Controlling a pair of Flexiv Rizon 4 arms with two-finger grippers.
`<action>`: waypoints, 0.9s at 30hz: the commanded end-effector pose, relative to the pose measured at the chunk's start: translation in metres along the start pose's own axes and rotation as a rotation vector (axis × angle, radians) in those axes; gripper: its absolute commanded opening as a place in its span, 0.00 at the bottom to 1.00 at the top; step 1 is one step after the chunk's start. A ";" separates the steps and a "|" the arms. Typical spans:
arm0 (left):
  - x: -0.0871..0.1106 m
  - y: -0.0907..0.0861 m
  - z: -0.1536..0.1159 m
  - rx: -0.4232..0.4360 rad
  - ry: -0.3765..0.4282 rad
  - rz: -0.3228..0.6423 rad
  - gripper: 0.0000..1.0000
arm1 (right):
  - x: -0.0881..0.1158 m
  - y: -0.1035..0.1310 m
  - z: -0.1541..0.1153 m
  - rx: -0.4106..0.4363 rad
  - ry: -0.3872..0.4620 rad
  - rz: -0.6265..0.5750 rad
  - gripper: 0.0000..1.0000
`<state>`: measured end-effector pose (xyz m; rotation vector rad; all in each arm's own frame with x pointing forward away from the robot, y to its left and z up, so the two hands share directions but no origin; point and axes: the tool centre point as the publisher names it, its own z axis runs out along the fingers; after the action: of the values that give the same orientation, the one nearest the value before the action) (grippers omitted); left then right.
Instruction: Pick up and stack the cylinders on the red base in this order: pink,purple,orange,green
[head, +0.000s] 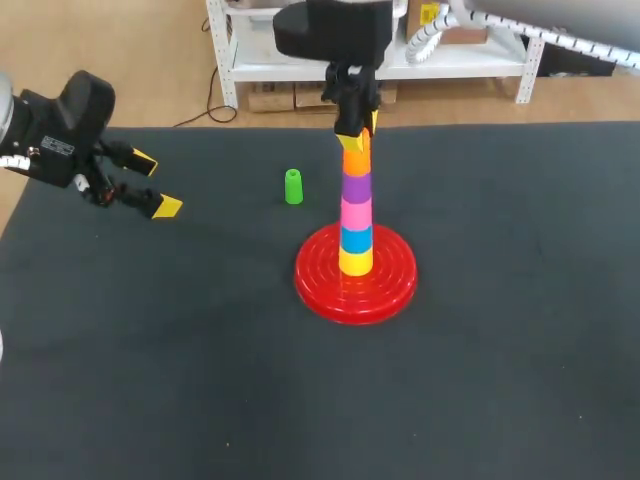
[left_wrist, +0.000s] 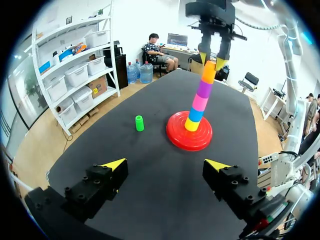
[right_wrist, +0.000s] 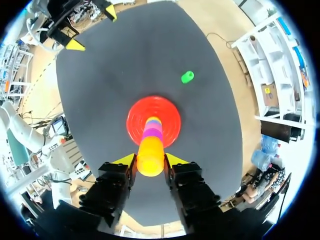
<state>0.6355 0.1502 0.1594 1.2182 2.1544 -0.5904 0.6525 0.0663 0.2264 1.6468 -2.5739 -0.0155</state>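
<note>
My right jaws were closed on the orange cylinder atop purple and pink on the red base, my left jaws gaped empty well off, so only the green cylinder, on the desk near the base, was left.

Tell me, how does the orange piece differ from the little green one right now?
The orange cylinder sits high up, on top of the purple cylinder above the red base; the green cylinder stands alone on the table, beside the base. The right gripper clasps the orange cylinder from both sides; nothing touches the green cylinder. Both stand upright.
</note>
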 end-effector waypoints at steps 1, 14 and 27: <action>0.002 0.000 0.000 0.001 -0.006 0.003 1.00 | 0.001 0.001 -0.030 0.003 -0.040 -0.007 1.00; 0.002 0.000 0.000 0.001 -0.006 0.003 1.00 | -0.077 -0.022 -0.022 0.076 -0.047 0.025 1.00; 0.002 0.000 0.000 0.001 -0.006 0.003 1.00 | -0.124 -0.068 0.065 0.035 0.077 0.132 1.00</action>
<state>0.6355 0.1502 0.1594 1.2182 2.1544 -0.5903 0.7337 0.1249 0.1669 1.5189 -2.7357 0.0525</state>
